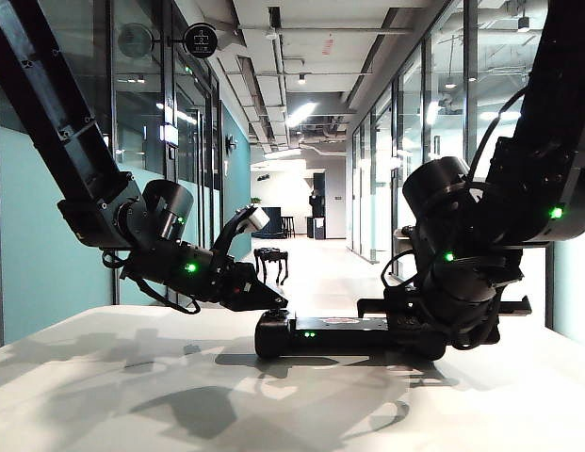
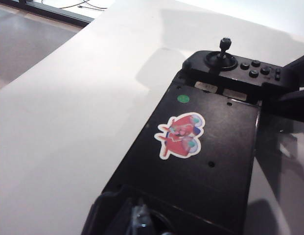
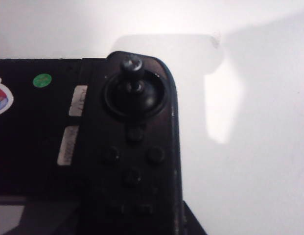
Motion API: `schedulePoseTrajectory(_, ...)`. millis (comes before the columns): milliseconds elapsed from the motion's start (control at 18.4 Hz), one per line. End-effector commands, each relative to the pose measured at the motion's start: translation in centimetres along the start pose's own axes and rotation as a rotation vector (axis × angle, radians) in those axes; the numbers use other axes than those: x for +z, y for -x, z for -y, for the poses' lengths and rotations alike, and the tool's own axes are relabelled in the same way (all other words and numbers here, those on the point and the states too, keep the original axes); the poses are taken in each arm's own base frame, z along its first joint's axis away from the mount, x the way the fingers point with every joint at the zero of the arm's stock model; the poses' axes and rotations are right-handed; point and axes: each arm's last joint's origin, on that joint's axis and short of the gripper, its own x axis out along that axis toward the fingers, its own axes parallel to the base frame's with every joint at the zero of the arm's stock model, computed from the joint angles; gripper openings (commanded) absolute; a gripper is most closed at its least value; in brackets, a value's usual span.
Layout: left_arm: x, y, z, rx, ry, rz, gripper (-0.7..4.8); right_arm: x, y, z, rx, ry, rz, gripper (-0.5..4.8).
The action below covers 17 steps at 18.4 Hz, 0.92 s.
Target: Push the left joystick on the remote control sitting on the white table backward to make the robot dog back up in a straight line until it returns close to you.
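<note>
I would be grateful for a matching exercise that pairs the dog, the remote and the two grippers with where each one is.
Things:
1. dog
2. remote
3. left gripper
4. right gripper

Places:
A. at the remote's right end, as the exterior view shows it
B. standing on the corridor floor, beyond the table
C. lying flat on the white table
D. over the remote's left end, as the exterior view shows it

Pairs: 1-B, 2-C, 3-D, 4-A
</note>
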Motion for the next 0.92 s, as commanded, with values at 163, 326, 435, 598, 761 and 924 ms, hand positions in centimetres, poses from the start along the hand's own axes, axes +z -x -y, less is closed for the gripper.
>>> schedulePoseTrajectory(163,0.19,0.34,-0.21,-0.014,-0.001,0.009,-0.05,0.47,0.04,-0.02,-0.005,-0.023,0.032,1.97)
schedulePoseTrajectory(326,0.16,0.4,-0.25,-0.014,0.0,0.009,-0.05,0.47,0.04,-0.02,-0.005,-0.023,0.032,1.97)
schedulePoseTrajectory(435,0.16,0.37,-0.22,-0.015,0.002,0.008,-0.05,0.47,0.04,-0.02,-0.005,-0.023,0.032,1.97)
schedulePoseTrajectory(598,0.17,0.37,-0.17,-0.033,0.003,0.014,-0.05,0.47,0.04,-0.02,-0.005,-0.023,0.032,1.97)
schedulePoseTrajectory(761,0.17,0.38,-0.1,-0.053,0.004,0.023,-0.05,0.47,0.04,-0.02,-0.006,-0.023,0.032,1.97)
schedulePoseTrajectory(924,0.15,0.38,-0.06,-0.061,0.006,0.024,-0.05,0.47,0.04,-0.02,-0.005,-0.023,0.032,1.97)
